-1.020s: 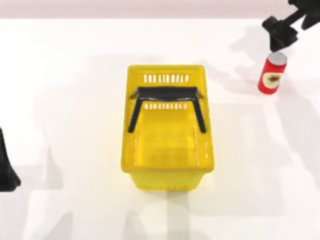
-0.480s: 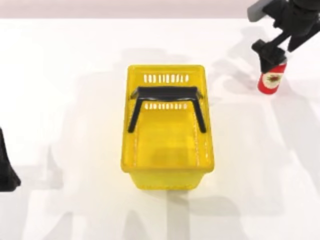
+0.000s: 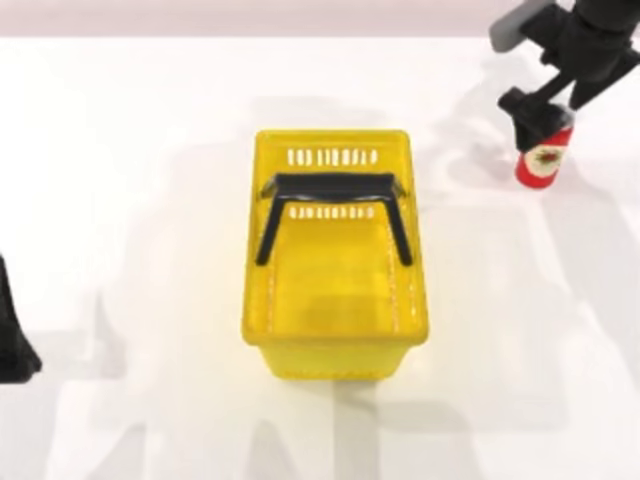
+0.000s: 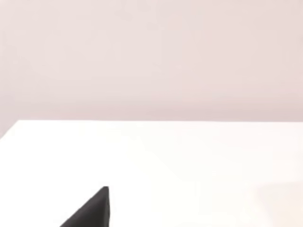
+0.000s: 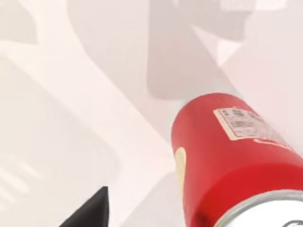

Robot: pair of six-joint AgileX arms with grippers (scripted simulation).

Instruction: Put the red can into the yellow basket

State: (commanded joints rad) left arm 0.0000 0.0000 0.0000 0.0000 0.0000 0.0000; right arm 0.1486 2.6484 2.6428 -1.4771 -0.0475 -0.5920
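The red can [image 3: 541, 165] stands upright on the table at the far right, well to the right of the yellow basket [image 3: 335, 356]. My right gripper [image 3: 539, 113] sits right over the can and hides its silver top in the top view. The right wrist view shows the can [image 5: 222, 146] close up with its label, and one dark fingertip [image 5: 94, 210] apart from its side, so the gripper is open. The basket sits at the table's middle with its black handle [image 3: 333, 186] folded across the opening. My left arm [image 3: 12, 340] is parked at the left edge, open.
White table all round the basket. The table's far edge [image 3: 300, 37] runs just behind the can and the right arm. The left wrist view shows only bare table, a pale wall and one fingertip [image 4: 92, 210].
My right gripper has come down and to the left from behind the can onto its top, now covering the silver lid. The can, the basket and the left arm have not moved.
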